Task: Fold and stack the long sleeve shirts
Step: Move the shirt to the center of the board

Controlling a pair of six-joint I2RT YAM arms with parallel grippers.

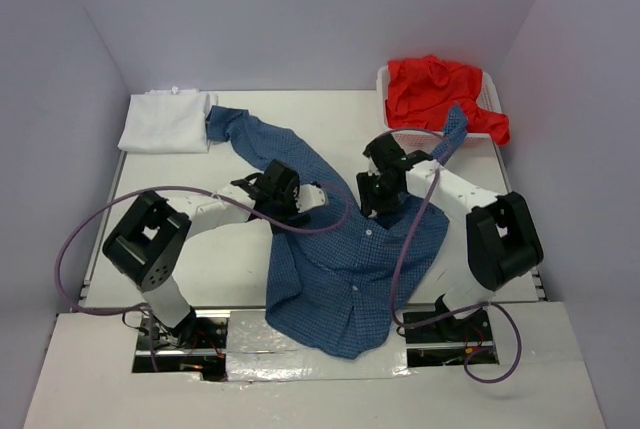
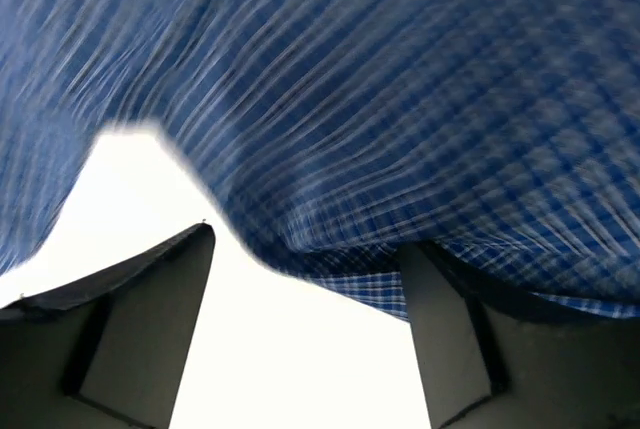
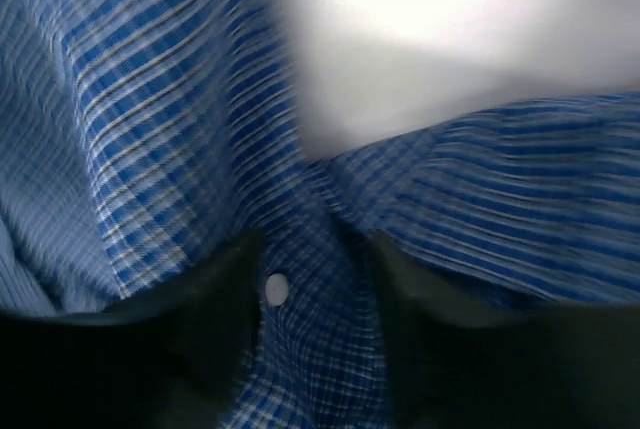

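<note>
A blue fine-checked long sleeve shirt (image 1: 340, 269) lies spread over the middle of the table, one sleeve reaching back left and the other back right. My left gripper (image 1: 262, 187) sits at its left shoulder edge. In the left wrist view this gripper (image 2: 305, 279) is open over bare table, with the shirt's edge (image 2: 400, 99) draped over the right finger (image 2: 445, 339). My right gripper (image 1: 375, 194) is near the collar; in the right wrist view it (image 3: 310, 279) is closing on a bunched fold of the blue shirt with a white button (image 3: 277, 289).
A folded white shirt (image 1: 165, 121) lies at the back left corner. A red shirt (image 1: 440, 89) is heaped in a white mesh basket (image 1: 383, 79) at the back right. Purple cables loop around both arms.
</note>
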